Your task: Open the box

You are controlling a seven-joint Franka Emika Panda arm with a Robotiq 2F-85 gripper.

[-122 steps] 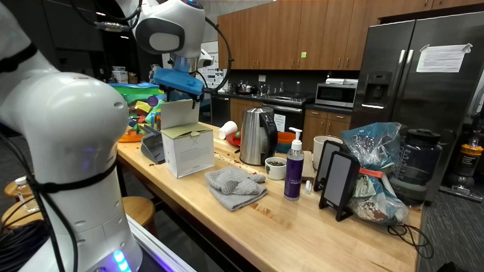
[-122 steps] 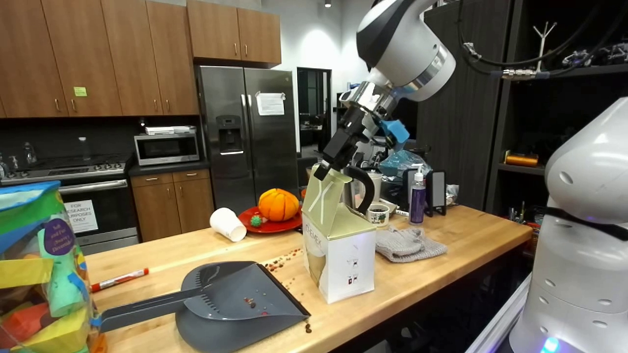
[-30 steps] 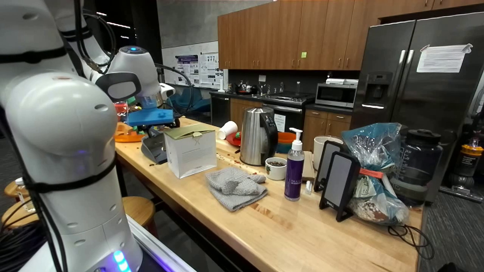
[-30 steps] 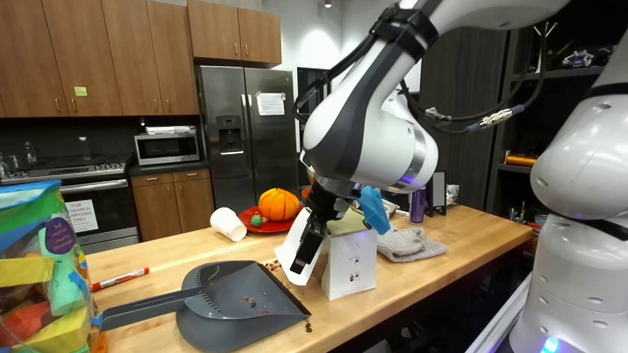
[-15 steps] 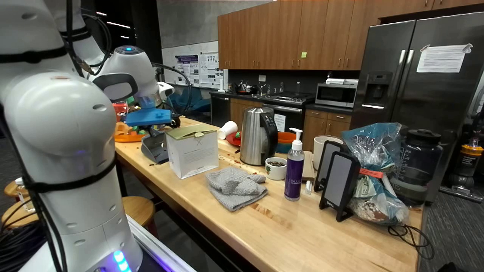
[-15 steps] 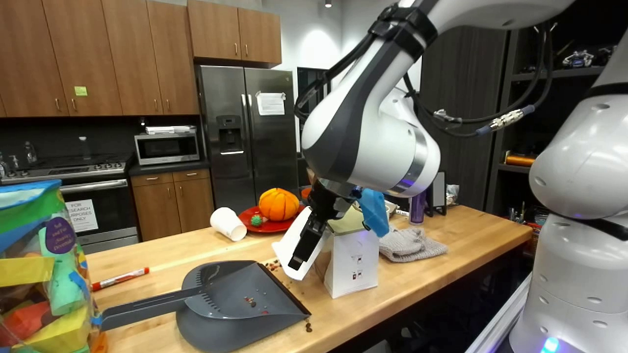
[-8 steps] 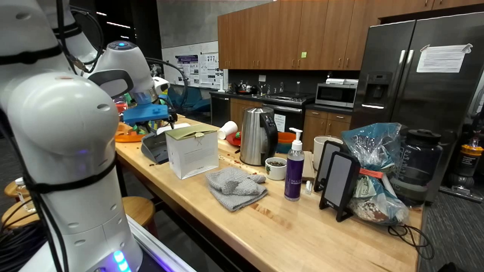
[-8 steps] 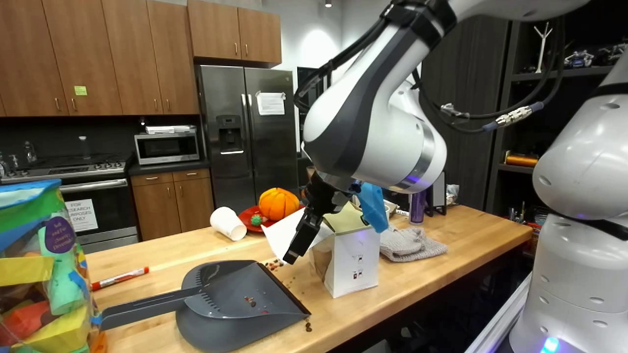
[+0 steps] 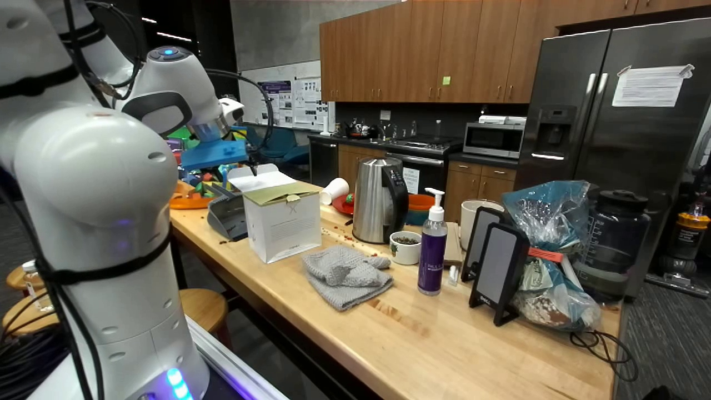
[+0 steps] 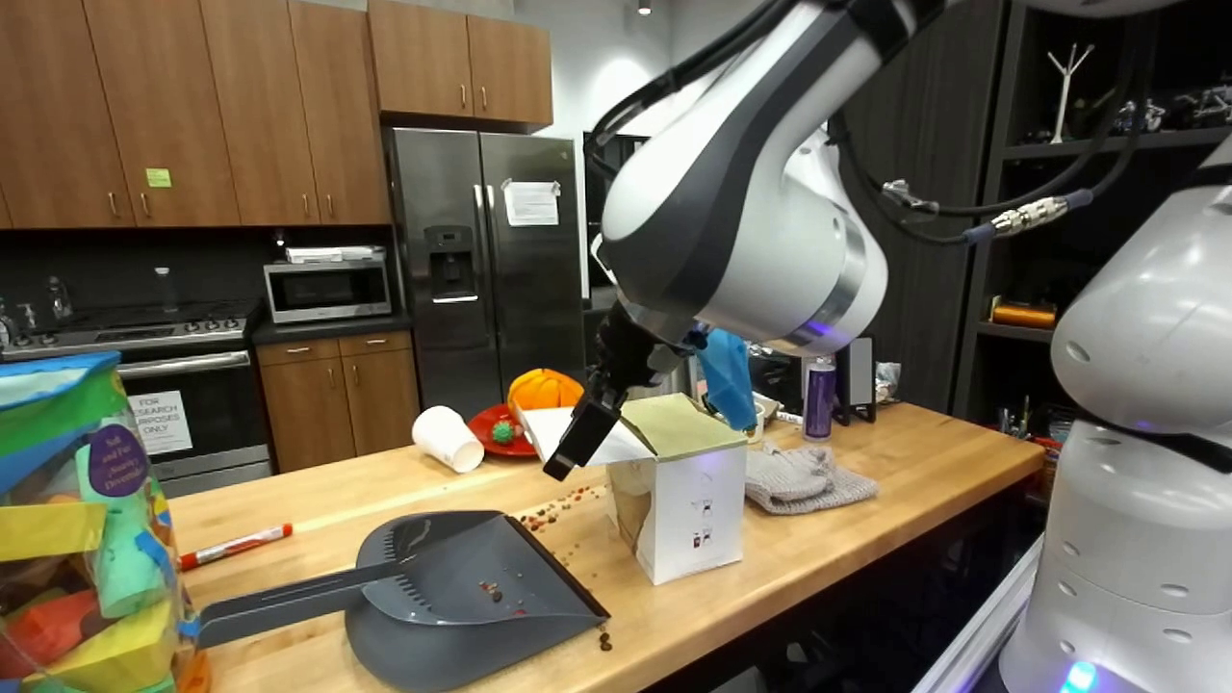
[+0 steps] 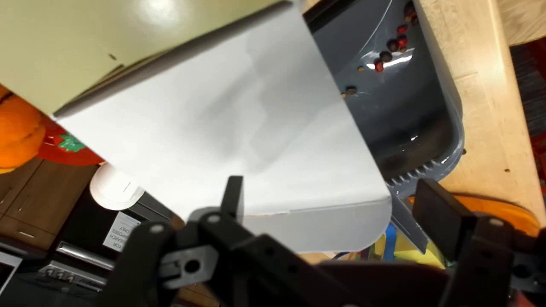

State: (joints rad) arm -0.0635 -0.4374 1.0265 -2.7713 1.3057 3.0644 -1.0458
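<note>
Pincer (image 11: 332, 187), its fingers (image 11: 439, 209) spread wide, tips angled down-L, just L of the box (image 10: 698, 510) in an exterior view; contact w/ white flap (image 11: 192, 140) unclear. Box upright on worktop (image 10: 337, 491), olive top (image 10: 674, 423) up, flap jutting twd pincer; long axis can't be told. Arm (image 10: 770, 231) bent, slanting down to pincer from upper R, same view.

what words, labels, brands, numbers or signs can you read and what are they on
"FOR RESEARCH PURPOSES ONLY": paper sign on oven
"DELL": black speaker
"PAUL", rest blurred: pump bottle
Apparently "Soft and Fun", rest blurred: purple label on bag
Too small or blurred: print on box, fridge paper, wall posters, kettle panel, jug markings
</note>
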